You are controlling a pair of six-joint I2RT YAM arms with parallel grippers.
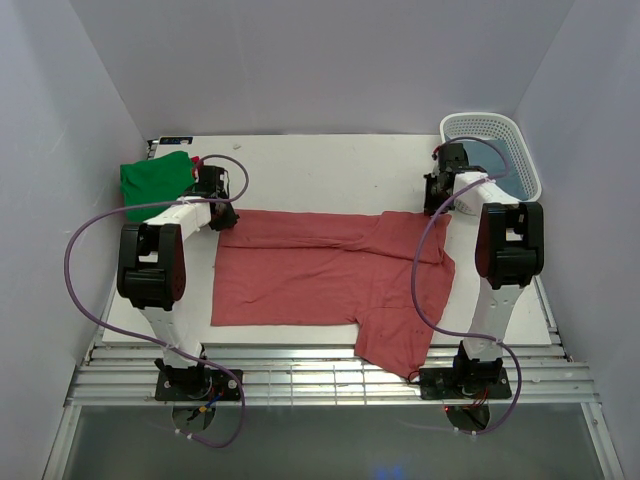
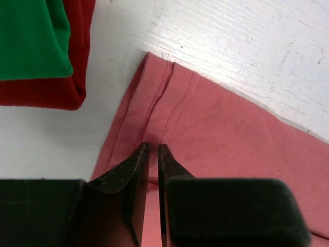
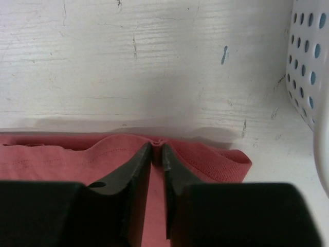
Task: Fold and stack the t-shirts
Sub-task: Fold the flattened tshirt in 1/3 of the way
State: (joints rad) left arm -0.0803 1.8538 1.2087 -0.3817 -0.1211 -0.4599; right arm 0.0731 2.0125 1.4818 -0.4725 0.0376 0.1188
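Pinkish-red t-shirt (image 1: pixel 320 270) lies spread flat on the white table (image 1: pixel 330 165), one sleeve hanging over the near edge at 5 o'clock. Both arms reach forward with elbows raised: the left gripper (image 1: pixel 218 200) meets the shirt's far edge at 10 o'clock, the right gripper (image 1: pixel 440 190) at 2 o'clock. Bare tabletop lies beyond.

Left wrist view: the jaws are narrowed to a slit, pinching cloth just inside the hemmed corner. A green t-shirt (image 2: pixel 31 36) rests on a dark red t-shirt (image 2: pixel 77 56) at 11 o'clock, apart.

Right wrist view: the jaws grip a puckered ridge of the shirt's edge. A white lattice basket (image 3: pixel 308 62) stands near at 2 o'clock.
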